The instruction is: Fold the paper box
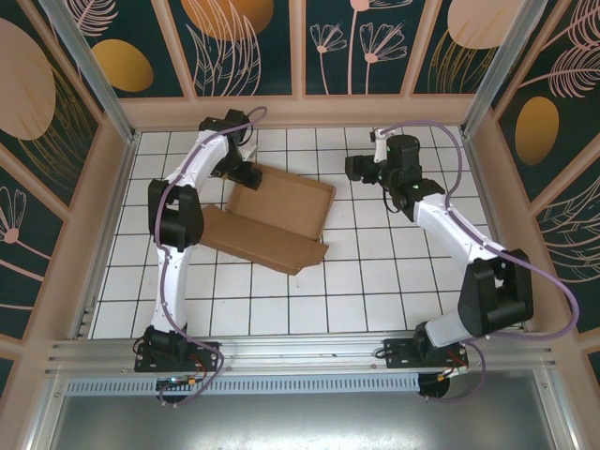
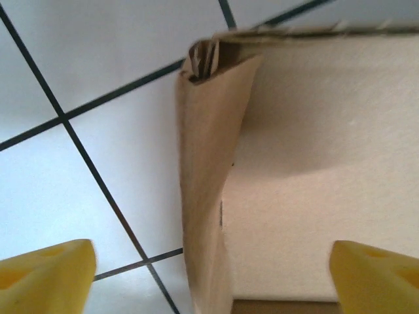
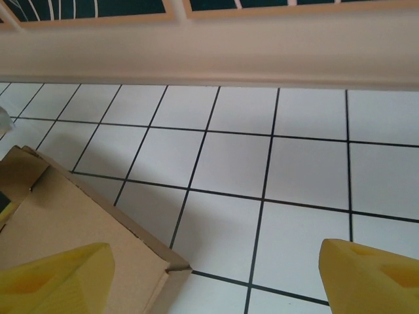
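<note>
I get bright, even light from above, with a soft shadow at two o'clock inside the close, slightly blurred paper box.

The paper box is plain brown cardboard, dead matt and a bit fibrous, and you can see the corrugated core at the corner just ahead of the left fingers. Those look like yellow plastic, smooth with a soft sheen, same for the right fingers. The worktop beneath them is white tile, smooth, slightly glossy, with dark grout lines
</note>
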Controlling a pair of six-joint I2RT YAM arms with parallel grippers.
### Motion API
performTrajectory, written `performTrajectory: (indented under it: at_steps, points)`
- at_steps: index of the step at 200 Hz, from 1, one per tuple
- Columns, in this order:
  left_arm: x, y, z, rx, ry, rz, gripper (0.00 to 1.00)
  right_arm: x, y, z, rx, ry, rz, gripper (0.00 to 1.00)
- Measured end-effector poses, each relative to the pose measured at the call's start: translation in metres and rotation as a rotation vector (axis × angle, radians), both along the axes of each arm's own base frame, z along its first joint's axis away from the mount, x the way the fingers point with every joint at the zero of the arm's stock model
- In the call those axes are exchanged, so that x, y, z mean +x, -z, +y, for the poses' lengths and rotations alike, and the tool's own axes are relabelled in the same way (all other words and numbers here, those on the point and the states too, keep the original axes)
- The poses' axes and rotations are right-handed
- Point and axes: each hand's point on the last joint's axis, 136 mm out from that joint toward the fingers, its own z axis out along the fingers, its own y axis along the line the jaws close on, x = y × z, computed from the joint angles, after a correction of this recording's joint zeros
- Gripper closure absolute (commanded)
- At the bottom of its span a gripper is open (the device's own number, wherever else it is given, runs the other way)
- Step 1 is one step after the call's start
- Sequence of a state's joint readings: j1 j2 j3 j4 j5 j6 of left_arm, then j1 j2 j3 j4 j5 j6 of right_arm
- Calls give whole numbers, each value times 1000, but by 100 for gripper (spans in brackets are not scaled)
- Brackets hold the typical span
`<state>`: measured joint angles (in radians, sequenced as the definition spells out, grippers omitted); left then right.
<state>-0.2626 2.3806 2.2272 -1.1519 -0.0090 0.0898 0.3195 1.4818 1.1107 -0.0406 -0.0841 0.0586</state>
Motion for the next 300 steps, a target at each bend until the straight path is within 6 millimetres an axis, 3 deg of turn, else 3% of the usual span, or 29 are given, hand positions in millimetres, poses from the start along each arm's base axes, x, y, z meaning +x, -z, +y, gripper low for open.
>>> performTrajectory:
  at_steps: [41,62,105,131,160,189,223,247,267,300]
  points:
    - [20,-19,-9,-47,-25,-96,2,27,22,20,-9,-68,45,18]
    - [35,-42,-15,-103,-66,-207,2,46,37,36,-32,-134,59,18]
    - [28,-143,-6,-225,-176,-521,2,85,84,91,-125,-392,98,17]
    - [8,-192,17,-250,-259,-712,1,94,116,126,-196,-532,125,17]
    - [-26,-202,44,-234,-340,-816,1,93,142,160,-232,-642,159,17]
    - [-37,-200,58,-205,-387,-866,1,95,162,176,-263,-659,196,19]
    - [-51,-198,70,-182,-420,-908,2,112,173,155,-255,-472,273,24]
    - [-50,-214,72,-196,-433,-967,1,124,180,108,-248,-244,338,24]
    - [-50,-223,73,-219,-443,-1008,1,110,190,58,-241,-47,421,24]
    - [-50,-225,72,-232,-447,-1028,1,61,189,-7,-139,184,514,32]
